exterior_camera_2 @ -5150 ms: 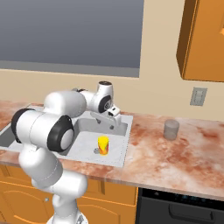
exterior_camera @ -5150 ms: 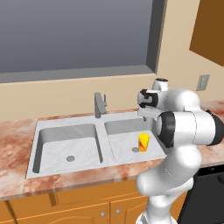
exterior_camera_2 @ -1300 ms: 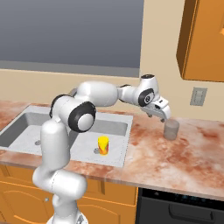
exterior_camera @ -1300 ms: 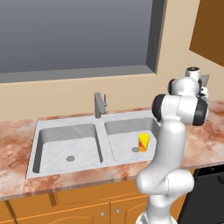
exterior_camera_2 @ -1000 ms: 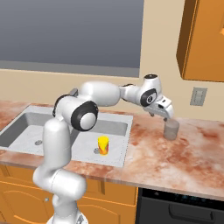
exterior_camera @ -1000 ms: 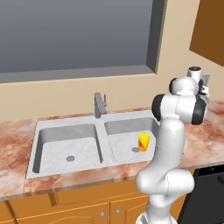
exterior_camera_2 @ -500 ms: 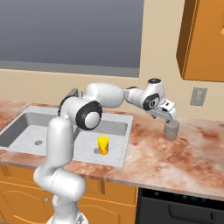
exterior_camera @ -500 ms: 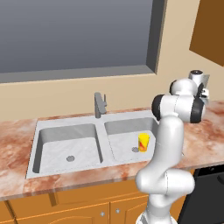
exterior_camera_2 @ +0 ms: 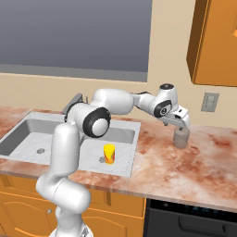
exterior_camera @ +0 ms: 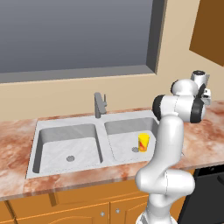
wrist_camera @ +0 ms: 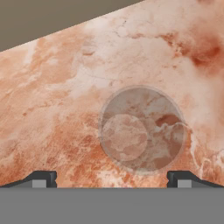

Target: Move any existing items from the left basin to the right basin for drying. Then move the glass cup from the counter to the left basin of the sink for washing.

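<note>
The glass cup [exterior_camera_2: 180,138] stands upright on the counter [exterior_camera_2: 185,171], to the right of the sink. My gripper [exterior_camera_2: 180,124] hangs open just above its rim. In the hand view I look straight down into the glass cup [wrist_camera: 142,130], which sits a little right of centre between my gripper's [wrist_camera: 111,181] spread fingertips [wrist_camera: 41,179]. The yellow cup [exterior_camera: 143,142] with the red mark stands upright in the right basin [exterior_camera: 122,146], near its drain. The left basin [exterior_camera: 52,151] holds nothing but its drain.
A grey tap [exterior_camera: 99,105] rises behind the divider of the sink. A wall outlet [exterior_camera_2: 209,102] sits behind the glass cup and an orange wall cabinet [exterior_camera_2: 217,41] hangs above it. A dark appliance front [exterior_camera_2: 190,217] lies below the counter.
My hand has moved far to the right from over the sink, ending right above the glass cup. The gripper stayed open. Both cups stand where they were.
</note>
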